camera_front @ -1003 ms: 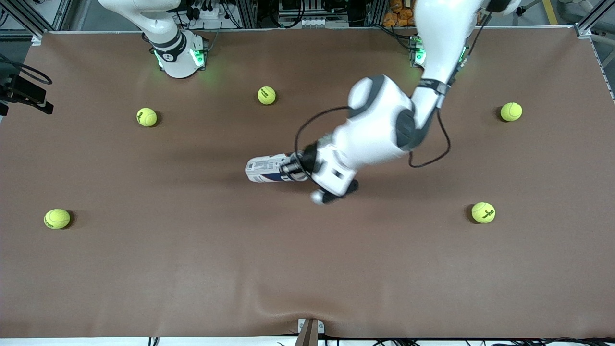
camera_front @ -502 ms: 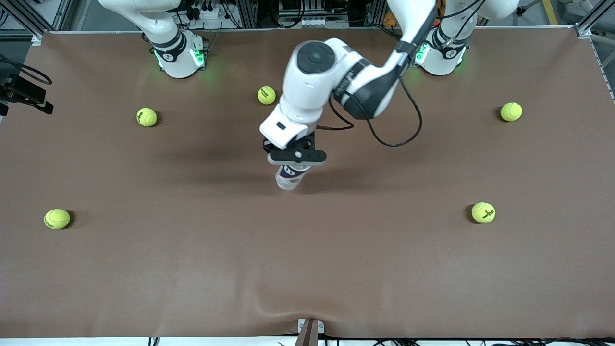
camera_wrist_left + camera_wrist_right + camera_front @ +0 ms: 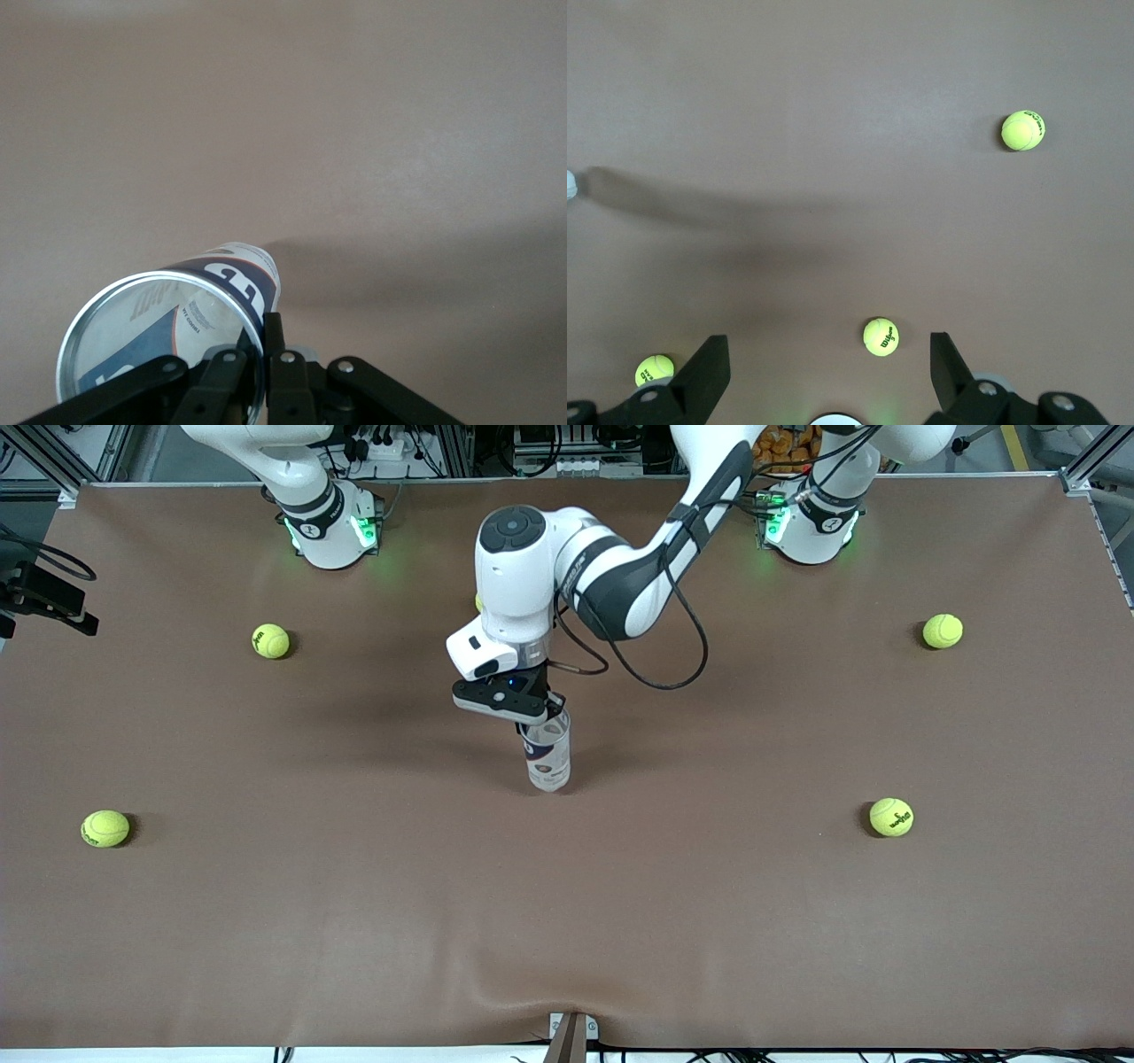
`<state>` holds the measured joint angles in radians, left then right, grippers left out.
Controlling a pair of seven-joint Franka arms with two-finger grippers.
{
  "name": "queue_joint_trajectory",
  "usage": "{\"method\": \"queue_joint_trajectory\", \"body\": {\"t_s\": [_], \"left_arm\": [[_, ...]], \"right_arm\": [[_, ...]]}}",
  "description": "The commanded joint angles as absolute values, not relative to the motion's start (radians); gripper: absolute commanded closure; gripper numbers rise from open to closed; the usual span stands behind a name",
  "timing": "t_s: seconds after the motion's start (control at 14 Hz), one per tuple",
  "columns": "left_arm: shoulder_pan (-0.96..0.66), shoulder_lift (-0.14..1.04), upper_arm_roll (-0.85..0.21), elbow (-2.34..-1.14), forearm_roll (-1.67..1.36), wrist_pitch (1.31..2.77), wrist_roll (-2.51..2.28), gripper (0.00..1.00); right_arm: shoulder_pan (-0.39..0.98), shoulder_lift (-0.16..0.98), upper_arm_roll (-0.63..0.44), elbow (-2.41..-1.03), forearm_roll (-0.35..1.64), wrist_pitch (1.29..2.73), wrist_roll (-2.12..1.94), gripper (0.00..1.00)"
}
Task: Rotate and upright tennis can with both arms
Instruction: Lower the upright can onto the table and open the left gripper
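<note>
I am working across the front view from the right arm's end toward the left arm's. My right fingers are standing wide apart and empty, hanging high over the worktop near that arm's base; this arm is waiting, looking down on scattered tennis balls. One ball is lying near the right arm's base and another nearer the front camera.

At mid-worktop my left fingers are clamping the silvery rim of the tennis can, one finger inside the open mouth and one outside. The can is standing nearly upright, its base apparently at or just above the worktop, though I cannot tell whether it is touching.

To do this well, I am judging that I should be lowering straight down until the base is sitting flat, keeping the can vertical, since a rim pinch gives little control over tilt. Only then should I be releasing slowly and lifting straight up, so neither finger drags the rim and topples it. Two more balls are lying well apart toward the left arm's end.
</note>
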<state>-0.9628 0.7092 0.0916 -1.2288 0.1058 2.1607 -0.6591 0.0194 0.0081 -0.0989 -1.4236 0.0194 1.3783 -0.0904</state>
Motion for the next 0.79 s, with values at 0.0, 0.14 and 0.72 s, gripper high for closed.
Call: {"method": "queue_joint_trajectory", "body": {"t_s": [0.0, 0.14, 0.72], "left_arm": [[-0.963, 0.738, 0.100, -1.218, 0.065, 2.212, -0.638, 1.00], [-0.960, 0.747, 0.103, -1.218, 0.063, 2.224, -0.626, 1.00], [-0.954, 0.743, 0.101, -1.216, 0.026, 2.241, -0.626, 0.00]], "right_arm": [[0.003, 0.006, -0.091, -1.420, 0.017, 1.373, -0.106, 0.00], [0.003, 0.006, -0.091, -1.419, 0.017, 1.373, -0.104, 0.00], [0.003, 0.006, -0.091, -1.419, 0.017, 1.373, -0.104, 0.00]]}}
